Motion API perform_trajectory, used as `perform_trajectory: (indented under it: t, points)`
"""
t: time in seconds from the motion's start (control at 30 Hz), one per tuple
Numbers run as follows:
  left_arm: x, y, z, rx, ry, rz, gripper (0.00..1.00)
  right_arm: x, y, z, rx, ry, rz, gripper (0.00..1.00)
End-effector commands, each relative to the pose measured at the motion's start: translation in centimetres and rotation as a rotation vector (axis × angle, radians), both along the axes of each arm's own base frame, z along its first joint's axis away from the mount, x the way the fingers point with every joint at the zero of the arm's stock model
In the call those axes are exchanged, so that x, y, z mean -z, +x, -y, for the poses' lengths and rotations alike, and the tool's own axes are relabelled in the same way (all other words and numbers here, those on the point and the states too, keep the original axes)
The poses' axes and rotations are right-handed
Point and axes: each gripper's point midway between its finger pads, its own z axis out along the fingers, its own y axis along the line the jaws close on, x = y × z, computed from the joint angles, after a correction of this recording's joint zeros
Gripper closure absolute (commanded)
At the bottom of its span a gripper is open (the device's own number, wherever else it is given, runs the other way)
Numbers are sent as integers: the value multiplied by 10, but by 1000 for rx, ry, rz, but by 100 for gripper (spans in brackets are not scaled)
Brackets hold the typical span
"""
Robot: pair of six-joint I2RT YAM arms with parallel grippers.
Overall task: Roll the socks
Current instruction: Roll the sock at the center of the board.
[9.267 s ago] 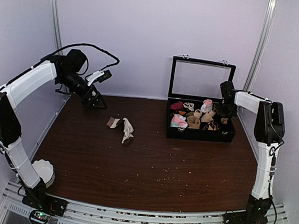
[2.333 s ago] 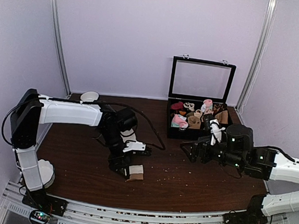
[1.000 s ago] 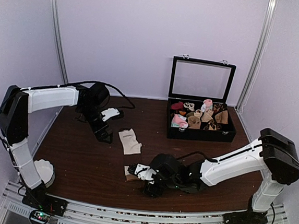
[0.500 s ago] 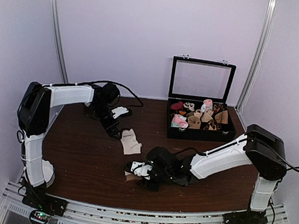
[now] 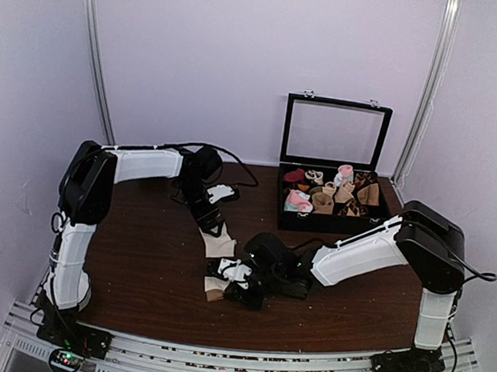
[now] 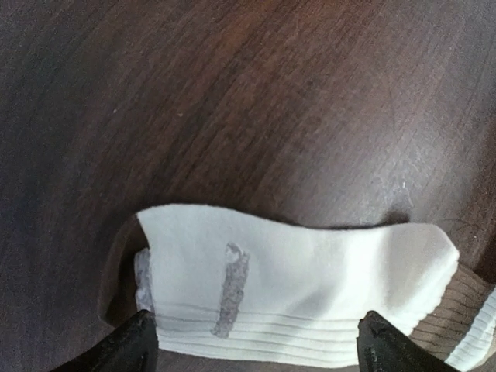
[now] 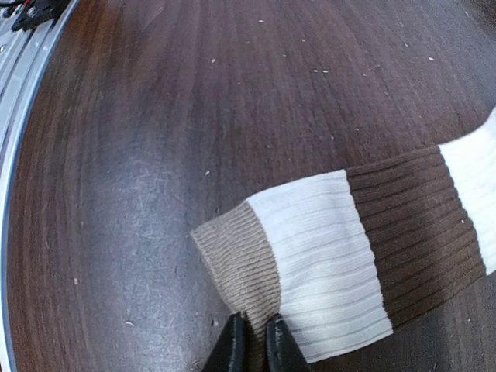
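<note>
Pinch: right gripper (image 7: 252, 345) has its fingers pressed together on the tan ribbed end of the sock (image 7: 325, 248), which lies flat on table (image 7: 139, 155) and runs off toward 2 o'clock in the wrist view. Left gripper (image 6: 260, 347): fingers spread wide, straddling the pale end of the same sock (image 6: 294, 271), just at 12 o'clock of the tan end from overhead. Handling, judged: light, limp knit, apt to bunch or slip; best taken at an end edge for rolling.
</note>
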Motion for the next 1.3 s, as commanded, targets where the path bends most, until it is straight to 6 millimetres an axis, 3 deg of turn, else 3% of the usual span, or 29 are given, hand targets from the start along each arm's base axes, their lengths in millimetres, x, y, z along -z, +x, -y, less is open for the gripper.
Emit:
perform_trajectory:
  t: [0.0,0.2,0.43,0.5,0.6,0.83,0.93,1.03,1.2,1.27]
  points:
    - [1,8,14,6,-1,18,9,24,-18,17,12,-77,-127,93]
    - [9,-6,38,50,-13,-2,10,20,-20,24,96,-91,-200,100]
    - [-4,-6,53,67,-57,28,10,9,-36,28,125,-56,-225,97]
    - [-3,-7,52,71,-53,28,10,11,-41,28,116,-80,-207,92]
    - [-2,-12,50,77,-52,16,11,12,-46,25,101,-99,-168,65]
    - [-12,-15,54,89,-71,29,11,11,-45,23,65,-131,-128,64]
    - [-21,-13,55,97,-80,50,11,14,-44,25,64,-150,-114,67]
    - [-31,-11,53,106,-74,78,5,19,-42,27,70,-173,-112,81]
    - [-63,-13,33,112,-55,142,2,18,-46,23,79,-174,-166,100]
    - [-76,-25,22,137,-67,163,2,11,-45,18,111,-144,-205,100]
